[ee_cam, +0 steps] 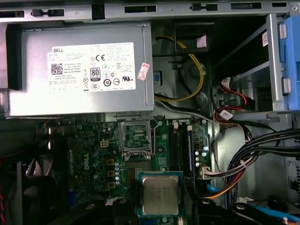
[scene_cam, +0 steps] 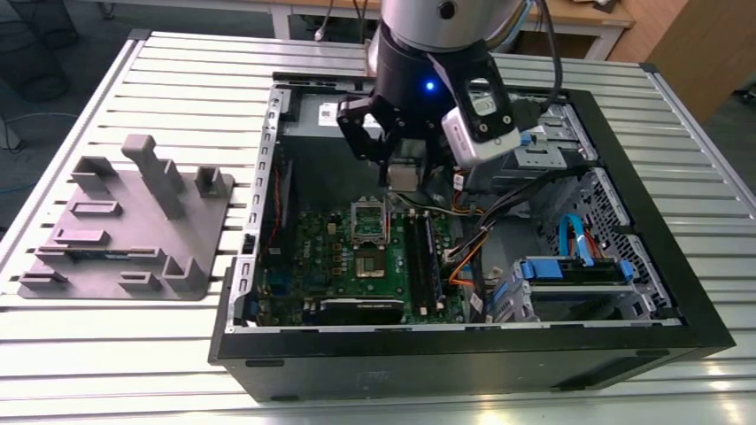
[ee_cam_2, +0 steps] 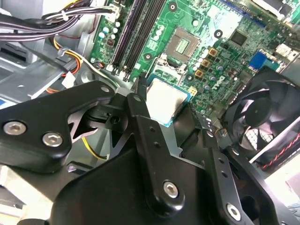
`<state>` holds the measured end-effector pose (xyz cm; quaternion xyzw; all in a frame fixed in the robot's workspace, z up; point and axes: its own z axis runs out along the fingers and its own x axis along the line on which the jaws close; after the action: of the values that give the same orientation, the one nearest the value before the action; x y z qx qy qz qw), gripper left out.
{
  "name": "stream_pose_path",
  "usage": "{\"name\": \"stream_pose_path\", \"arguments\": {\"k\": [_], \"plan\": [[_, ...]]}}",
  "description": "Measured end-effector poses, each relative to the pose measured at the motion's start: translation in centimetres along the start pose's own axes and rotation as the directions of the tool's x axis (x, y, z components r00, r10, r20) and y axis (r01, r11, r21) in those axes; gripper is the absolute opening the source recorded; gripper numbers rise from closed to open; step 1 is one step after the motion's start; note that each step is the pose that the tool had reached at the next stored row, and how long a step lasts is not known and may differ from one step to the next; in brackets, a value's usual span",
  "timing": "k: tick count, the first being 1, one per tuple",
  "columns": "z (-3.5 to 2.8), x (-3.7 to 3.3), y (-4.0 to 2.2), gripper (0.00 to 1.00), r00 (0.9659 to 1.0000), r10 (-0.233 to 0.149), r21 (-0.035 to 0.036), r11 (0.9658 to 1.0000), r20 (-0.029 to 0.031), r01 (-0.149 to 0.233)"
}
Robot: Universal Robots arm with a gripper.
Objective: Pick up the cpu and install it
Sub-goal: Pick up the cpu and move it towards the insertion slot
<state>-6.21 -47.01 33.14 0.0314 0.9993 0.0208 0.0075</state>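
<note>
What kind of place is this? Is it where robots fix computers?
Probably a robotics lab or workshop. A robot gripper holds the cpu over an open computer case, which lies on a slatted metal table beside a grey tray with posts.

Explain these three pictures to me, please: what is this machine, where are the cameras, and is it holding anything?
The machine is a silver-and-black robot arm reaching into an open black computer case that lies on a slatted metal table. The exterior view is taken from a camera off the arm. Both wrist views come from cameras riding on the arm, near its grasping part, the end effector. The end effector is shut on the cpu, a small flat square silvery chip, and holds it above the green motherboard. Beside the case, on the exterior view's left, sits a grey plastic tray with upright posts.
</note>
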Motion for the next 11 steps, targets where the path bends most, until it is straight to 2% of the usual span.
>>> {"name": "stream_pose_path", "arguments": {"k": [11], "plan": [[0.61, 0.91, -0.29, 0.47, 1.0, 0.0, -0.0002, 1.0, -0.0001, 0.0]]}}
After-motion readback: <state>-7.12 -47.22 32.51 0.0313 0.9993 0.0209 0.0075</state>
